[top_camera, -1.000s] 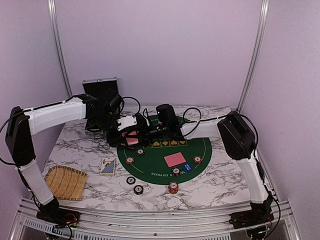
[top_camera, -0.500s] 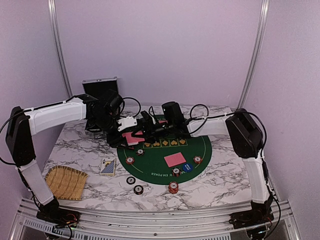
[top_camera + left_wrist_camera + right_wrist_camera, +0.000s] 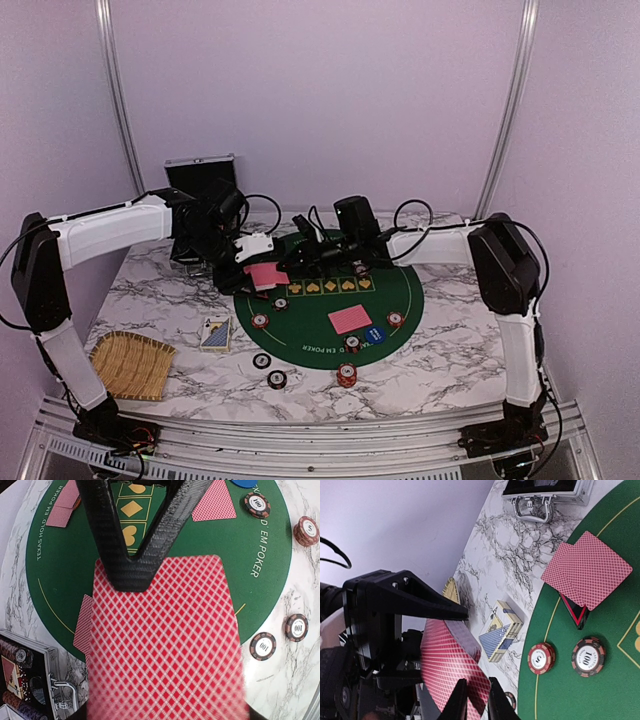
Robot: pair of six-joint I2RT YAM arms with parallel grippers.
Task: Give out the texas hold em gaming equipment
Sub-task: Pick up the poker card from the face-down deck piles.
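My left gripper (image 3: 257,262) is shut on a deck of red-backed playing cards (image 3: 267,276) above the far left of the green mat (image 3: 330,300). The deck (image 3: 165,645) fills the left wrist view and hides the left fingers. My right gripper (image 3: 296,260) has reached across, and its black fingers meet in a V on the deck's top edge (image 3: 131,580). In the right wrist view the right gripper (image 3: 476,700) pinches the corner of the top card (image 3: 445,665). Two dealt cards (image 3: 590,570), another pair (image 3: 350,319), a blue dealer button (image 3: 375,334) and poker chips (image 3: 260,321) lie on the mat.
A blue card box (image 3: 215,333) and two dark chips (image 3: 277,379) lie on the marble left of the mat. The woven straw tray (image 3: 132,364) sits at the near left. The open silver case (image 3: 203,185) stands at the back left. An orange chip stack (image 3: 346,375) lies in front.
My right gripper has moved right, back to the deck's edge, and shut on its top card. The left arm and the deck have held still.
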